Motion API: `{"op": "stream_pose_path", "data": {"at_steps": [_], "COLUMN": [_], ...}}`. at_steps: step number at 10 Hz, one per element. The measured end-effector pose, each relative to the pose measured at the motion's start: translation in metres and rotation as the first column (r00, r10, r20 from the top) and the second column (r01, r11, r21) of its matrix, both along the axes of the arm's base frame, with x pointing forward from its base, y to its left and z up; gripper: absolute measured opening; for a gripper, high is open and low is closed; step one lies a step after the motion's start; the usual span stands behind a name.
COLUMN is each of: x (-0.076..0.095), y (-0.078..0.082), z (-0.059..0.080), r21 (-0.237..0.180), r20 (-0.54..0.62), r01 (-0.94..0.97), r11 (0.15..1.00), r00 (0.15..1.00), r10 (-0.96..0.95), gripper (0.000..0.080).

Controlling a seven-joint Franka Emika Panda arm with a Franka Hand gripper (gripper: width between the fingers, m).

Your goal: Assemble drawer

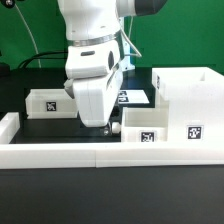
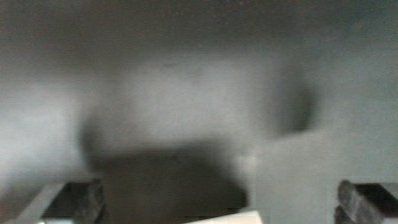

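The exterior view looks low and close across the table (image 1: pixel 100 195); the blurred wrist view peers between the fingers (image 2: pixel 365 200).

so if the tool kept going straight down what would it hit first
Probably the bare table, close below the tool and just beside the nearest tray; depth is hard to judge.

One small white tray (image 1: pixel 45 100) sits upright on my bench (image 1: pixel 60 128) at the exterior view's left. The second tray (image 1: pixel 140 126) sits just beside the tall casing (image 1: pixel 195 95) at the right. All three carry square tags.
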State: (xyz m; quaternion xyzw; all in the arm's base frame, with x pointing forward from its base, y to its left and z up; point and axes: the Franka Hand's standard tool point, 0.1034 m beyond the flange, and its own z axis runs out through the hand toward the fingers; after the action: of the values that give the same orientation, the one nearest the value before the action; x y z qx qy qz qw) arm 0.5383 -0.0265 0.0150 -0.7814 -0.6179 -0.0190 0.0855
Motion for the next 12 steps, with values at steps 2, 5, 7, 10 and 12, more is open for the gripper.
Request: {"op": "stream_pose_path", "data": {"at_steps": [2, 5, 7, 10, 12], "x": [0.001, 0.001, 0.008, 0.024, 0.027], "y": [-0.001, -0.003, -0.005, 0.015, 0.028], "z": [0.0, -0.003, -0.001, 0.003, 0.005], "r21": [-0.003, 0.002, -0.01, -0.038, -0.04], "r20": [0.005, 0.03, 0.033, 0.018, 0.019], "r01": [0.021, -0.072, -0.129, -0.107, -0.089], "r11": [1.0, 0.997, 0.992, 0.994, 0.995], "r00": [1.0, 0.997, 0.991, 0.994, 0.996], "r10": [-0.021, 0.072, 0.129, 0.108, 0.09], "gripper": [0.0649, 0.0649, 0.0649, 0.0649, 0.0649]}}
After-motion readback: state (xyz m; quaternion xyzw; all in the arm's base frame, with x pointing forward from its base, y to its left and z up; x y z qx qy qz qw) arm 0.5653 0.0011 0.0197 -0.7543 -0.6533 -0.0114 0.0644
